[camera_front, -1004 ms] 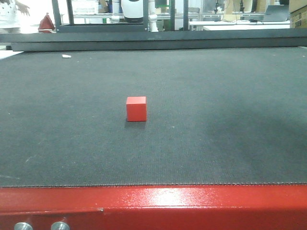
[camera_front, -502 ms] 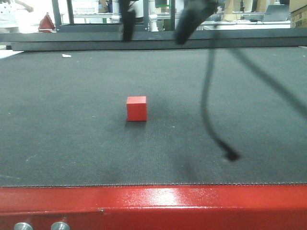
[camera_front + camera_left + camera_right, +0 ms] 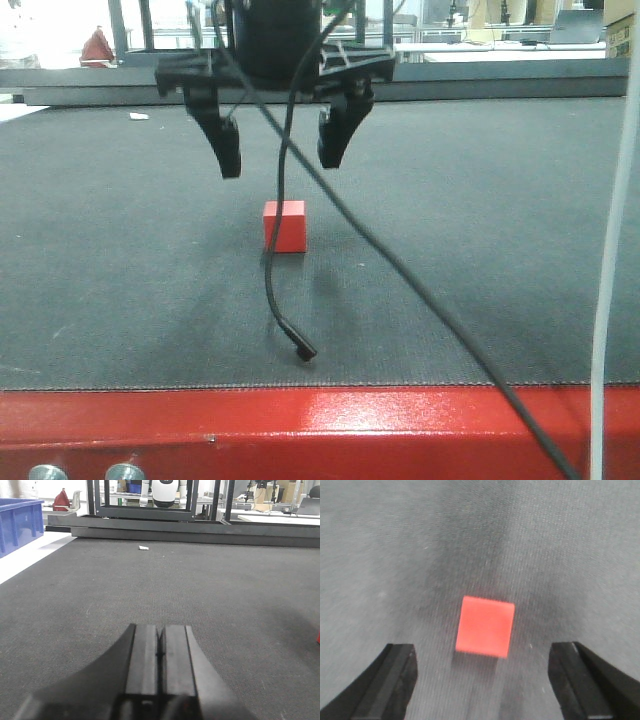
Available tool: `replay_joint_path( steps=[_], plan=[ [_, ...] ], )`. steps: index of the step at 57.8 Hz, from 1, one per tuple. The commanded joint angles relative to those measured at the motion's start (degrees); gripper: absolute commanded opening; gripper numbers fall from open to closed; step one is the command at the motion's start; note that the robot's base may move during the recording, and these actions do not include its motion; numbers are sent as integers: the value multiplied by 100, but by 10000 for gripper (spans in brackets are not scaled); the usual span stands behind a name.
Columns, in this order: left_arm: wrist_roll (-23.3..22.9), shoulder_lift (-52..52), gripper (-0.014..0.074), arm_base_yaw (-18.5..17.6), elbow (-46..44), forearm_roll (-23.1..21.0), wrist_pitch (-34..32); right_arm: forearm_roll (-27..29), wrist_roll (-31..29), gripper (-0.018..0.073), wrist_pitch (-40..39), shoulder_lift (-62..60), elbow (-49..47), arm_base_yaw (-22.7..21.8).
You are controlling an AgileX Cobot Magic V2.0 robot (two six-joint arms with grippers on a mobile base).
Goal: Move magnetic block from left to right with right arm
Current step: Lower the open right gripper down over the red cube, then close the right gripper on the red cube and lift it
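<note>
The magnetic block (image 3: pixel 285 226), a small plain red cube, rests on the dark mat (image 3: pixel 480 250) near its middle. My right gripper (image 3: pixel 280 160) hangs open just above it, one black finger on each side and neither touching. From the right wrist, the block (image 3: pixel 485 626) lies on the mat ahead of the right gripper (image 3: pixel 482 680), with a wide gap between the fingers (image 3: pixel 395 675). My left gripper (image 3: pixel 160 632) is shut on nothing, well above the mat; a red sliver of the block (image 3: pixel 318 638) shows at the right edge of its view.
A black cable (image 3: pixel 285 300) dangles from the right arm in front of the block, and a pale cable (image 3: pixel 610 250) hangs at the far right. The table's red front edge (image 3: pixel 320 425) lies near the camera. A white scrap (image 3: pixel 138 117) and a black frame (image 3: pixel 500 80) sit at the far end, a blue bin (image 3: pixel 17 522) off the left.
The right arm has swung down into the front view and its open gripper now hangs over the block. The block has not moved.
</note>
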Motion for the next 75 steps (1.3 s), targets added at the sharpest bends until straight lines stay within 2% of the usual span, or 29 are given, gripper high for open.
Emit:
replay_joint_path(
  steps=[1,33,36,40,47,51,54,64,75],
  plan=[
    [-40,-76,-126,-5,47,-26,-510,-236,168,634,-108,-224,-279,-75],
    [-40,-76,-126,-5,47,-26,-510,-80,305,627,-454,279,-284,-142],
    [-40,-76,-126,-5,47,-26,-510,-80,305,593,-459,288,-284,-149],
    [-40,-76,-126,-5,47,-26,-510,-80,305,505,-459,294,-284,-159],
    [-40,-76,-126,-5,47,-26,-510,-80,299,294,-459,294,-284,-186],
    [-40,-76,-126,-5,47,-26,-510,-80,295,216,-459,300,-284,-206],
    [-40,-76,-126,-5,47,-26,-510,-80,295,192,-459,300,-284,-233],
    [-40,-76,-126,-5,47,-26,-510,-71,-5,194,-322,170,-319,-301],
    [-40,-76,-126,-5,47,-26,-510,208,-981,194,-263,-288,-249,-485]
  ],
)
